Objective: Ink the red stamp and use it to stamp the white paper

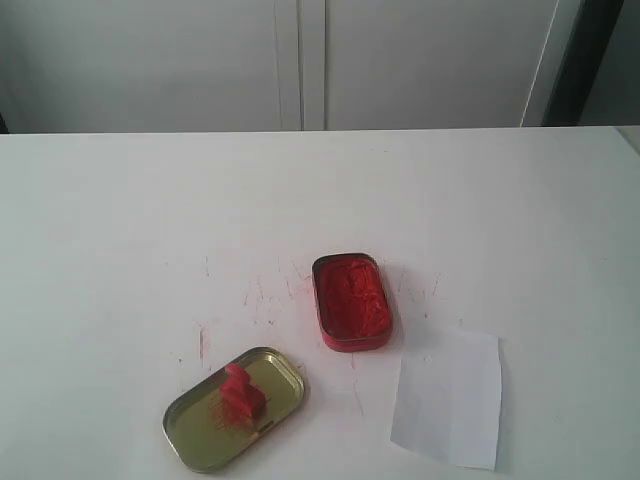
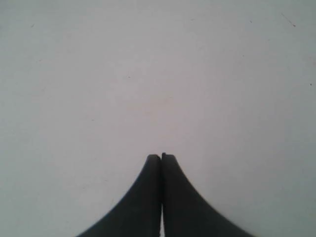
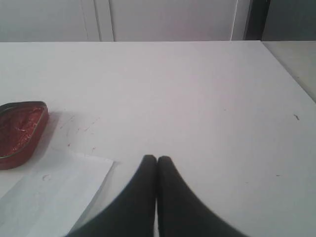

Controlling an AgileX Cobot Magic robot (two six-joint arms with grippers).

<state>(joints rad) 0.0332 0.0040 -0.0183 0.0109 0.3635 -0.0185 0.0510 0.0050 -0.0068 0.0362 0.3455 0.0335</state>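
The red stamp (image 1: pixel 241 392) rests on a gold tin lid (image 1: pixel 200 435) at the front left of the table. An open red ink tin (image 1: pixel 351 300) sits mid-table, and the white paper (image 1: pixel 449 397) lies flat to its front right. Neither arm shows in the exterior view. My left gripper (image 2: pixel 161 156) is shut over bare white tabletop, with nothing between its fingers. My right gripper (image 3: pixel 157 158) is shut too, just off the paper's (image 3: pixel 49 197) edge, and the ink tin (image 3: pixel 19 132) lies beyond that sheet.
Faint red marks (image 1: pixel 270 295) speckle the white tabletop around the tins. The table's far edge meets grey cabinet doors (image 1: pixel 300 60). Its right edge (image 3: pixel 291 74) shows in the right wrist view.
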